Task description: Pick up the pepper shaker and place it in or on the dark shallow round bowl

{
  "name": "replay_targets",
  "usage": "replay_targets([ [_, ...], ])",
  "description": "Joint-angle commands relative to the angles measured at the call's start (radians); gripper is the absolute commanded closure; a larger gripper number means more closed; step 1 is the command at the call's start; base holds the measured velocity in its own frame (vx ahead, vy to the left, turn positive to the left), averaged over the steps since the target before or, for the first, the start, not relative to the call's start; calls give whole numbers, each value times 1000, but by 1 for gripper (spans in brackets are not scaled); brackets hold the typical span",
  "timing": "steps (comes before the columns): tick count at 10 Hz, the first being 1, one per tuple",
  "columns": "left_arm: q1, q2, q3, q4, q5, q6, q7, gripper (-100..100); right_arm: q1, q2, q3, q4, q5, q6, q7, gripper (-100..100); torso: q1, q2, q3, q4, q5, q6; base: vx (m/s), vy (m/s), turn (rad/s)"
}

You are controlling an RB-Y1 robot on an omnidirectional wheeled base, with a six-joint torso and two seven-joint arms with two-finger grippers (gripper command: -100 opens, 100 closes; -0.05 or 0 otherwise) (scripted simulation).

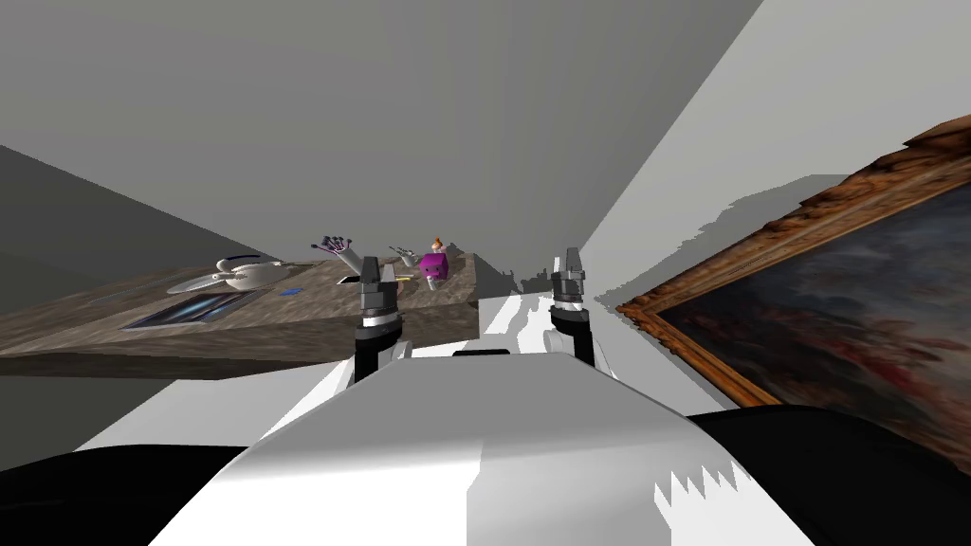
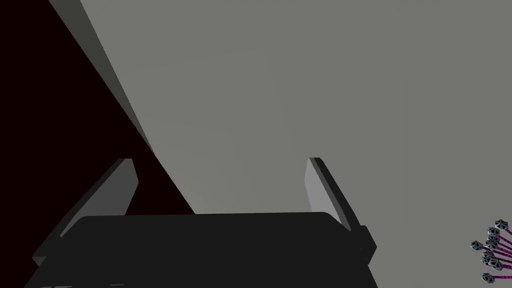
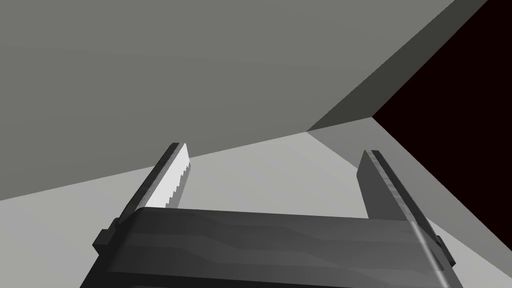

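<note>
A stone-patterned table [image 1: 114, 332] stands ahead on my left. Small things cluster at its far right end: a magenta block with an orange top [image 1: 434, 263], a small pale piece [image 1: 432, 282] just in front of it, and a grey item [image 1: 407, 255]. I cannot tell which of these is the pepper shaker, and no dark round bowl stands out. My left gripper [image 1: 372, 269] is raised over the table's near edge, open and empty [image 2: 222, 185]. My right gripper [image 1: 570, 262] is up beside the table's right end, also open and empty [image 3: 275, 180].
On the table lie stacked white dishes [image 1: 237, 275], a flat dark tray [image 1: 190, 308], a small blue piece [image 1: 290, 291] and a holder of purple stems with grey heads [image 1: 337, 248], also seen beside my left hand [image 2: 492, 250]. A gilt-framed painting [image 1: 834, 284] stands close on my right.
</note>
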Motion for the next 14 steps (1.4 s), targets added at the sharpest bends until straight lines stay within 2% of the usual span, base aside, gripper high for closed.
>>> replay_targets([
  [1, -1, 31, -3, 17, -4, 2, -3, -100, 0, 0, 0, 0, 0, 0, 0, 0, 0, 0, 0, 0, 0, 0, -7, 0, -25],
  [3, -2, 75, -10, 57, -14, 9, -12, -100, 0, 0, 0, 0, 0, 0, 0, 0, 0, 1, 0, 0, 0, 0, -20, 5, -44],
  [5, -4, 101, -14, 95, -25, 17, -21, -100, 0, 0, 0, 0, 0, 0, 0, 0, 1, 2, 1, 0, 0, 0, -34, 12, -45],
  [6, -6, 125, -20, 140, -39, 28, -32, -100, 0, 0, 0, 0, 0, 0, 0, 0, 1, 2, 1, 0, 0, 0, -38, 16, -76],
  [14, -31, 215, -37, 351, -120, 111, -100, -100, 0, 0, 0, 0, 0, 0, 0, 0, 0, 1, 0, 0, 0, 0, -23, 7, -60],
])
